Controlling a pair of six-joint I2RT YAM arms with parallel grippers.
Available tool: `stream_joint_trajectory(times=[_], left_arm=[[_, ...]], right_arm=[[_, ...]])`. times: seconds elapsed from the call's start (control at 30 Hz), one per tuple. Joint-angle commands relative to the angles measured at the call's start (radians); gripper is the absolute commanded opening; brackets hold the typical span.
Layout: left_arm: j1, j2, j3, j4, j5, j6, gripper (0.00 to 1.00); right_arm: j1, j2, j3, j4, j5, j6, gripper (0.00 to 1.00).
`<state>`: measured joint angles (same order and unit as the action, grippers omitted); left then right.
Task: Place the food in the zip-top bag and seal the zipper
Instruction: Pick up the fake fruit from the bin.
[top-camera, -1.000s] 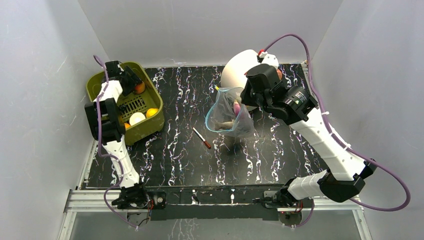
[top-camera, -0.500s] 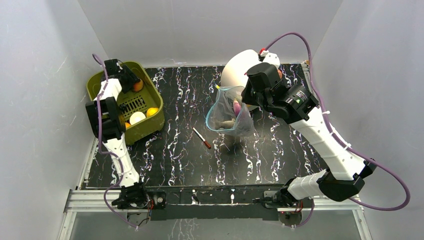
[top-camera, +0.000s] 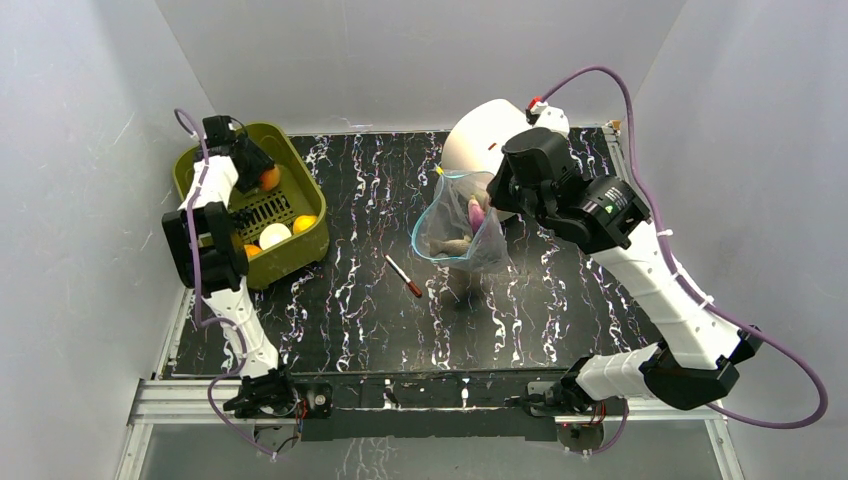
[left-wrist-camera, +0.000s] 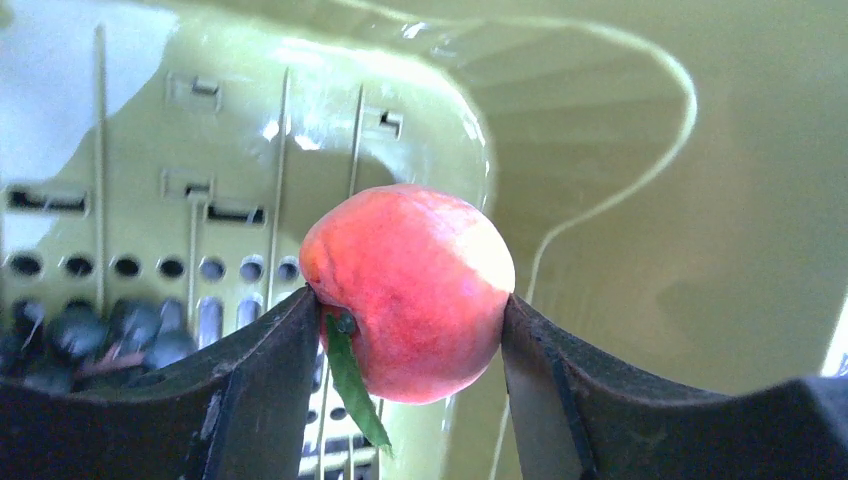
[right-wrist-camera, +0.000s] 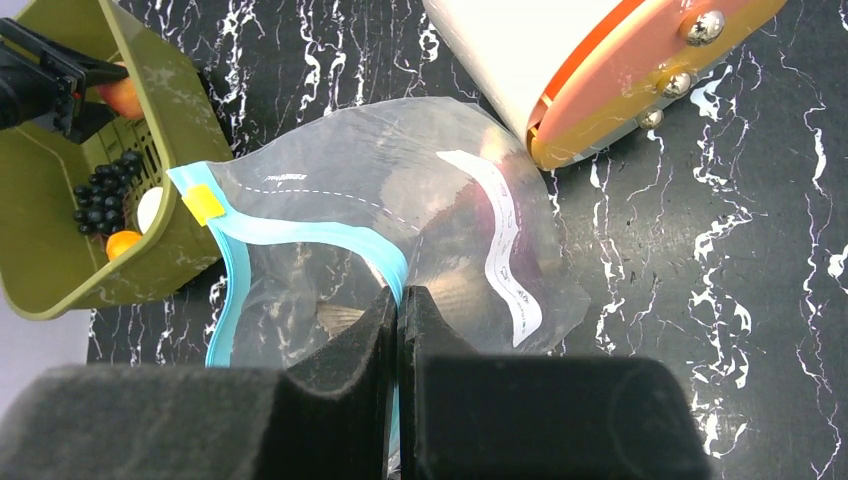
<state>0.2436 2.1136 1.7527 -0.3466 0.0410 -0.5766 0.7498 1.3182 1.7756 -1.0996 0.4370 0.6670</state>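
**Zip-top bag.** One clear zip-top bag (top-camera: 448, 222) sits at the centre-right of the surface (top-camera: 350, 300), just in front of one white domed object (top-camera: 475, 140) that lies on its side and has an orange underside with metal studs. Whether the bag's bottom rests on the surface cannot be told. One teal-blue zipper (right-wrist-camera: 300, 236) runs along the mouth and carries one yellow tab (right-wrist-camera: 203, 203). In the top view the strip forms an open loop, so the mouth is unsealed.

**Bag contents.** Two food items: one purple piece (top-camera: 476, 212) and one grey fish (top-camera: 455, 247).

**Right pincer.** The right pincer (right-wrist-camera: 398, 300) is pressed together on the zipper at the mouth edge, and the strip passes between its pads.

**Basket.** One olive-green slotted basket (top-camera: 312, 243) stands at the far-left of the surface, well apart from the bag. On its floor lie four food items:
- one white ball (top-camera: 274, 236)
- one yellow fruit (top-camera: 304, 224)
- one orange fruit (top-camera: 252, 251)
- one dark grape cluster (right-wrist-camera: 105, 190)

**Left pincer.** The left pincer (left-wrist-camera: 408, 298) is inside the basket near its far end. It pinches one red peach (left-wrist-camera: 400, 250) between both fingers. A green leaf hangs from the fruit. The peach is clear of the slotted floor seen behind it.

**Other.** One thin red-tipped pen (top-camera: 403, 275) lies on the surface between basket and bag, touching neither.
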Motion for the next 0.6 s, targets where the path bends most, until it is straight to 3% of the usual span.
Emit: stream_joint_trajectory(times=[0.0, 0.33, 0.57], left_arm=[[-0.019, -0.160, -0.051, -0.098, -0.033, -0.051, 0.43], [-0.042, -0.354, -0.115, -0.139, 0.015, -0.107, 0.41], [-0.129, -0.467, -0.153, -0.151, 0.067, -0.132, 0.41]], right_arm=[[-0.005, -0.033, 0.007, 0.061, -0.005, 0.014, 0.00], [-0.005, -0.004, -0.026, 0.112, -0.075, 0.042, 0.00], [-0.005, 0.006, -0.048, 0.120, -0.079, 0.050, 0.00]])
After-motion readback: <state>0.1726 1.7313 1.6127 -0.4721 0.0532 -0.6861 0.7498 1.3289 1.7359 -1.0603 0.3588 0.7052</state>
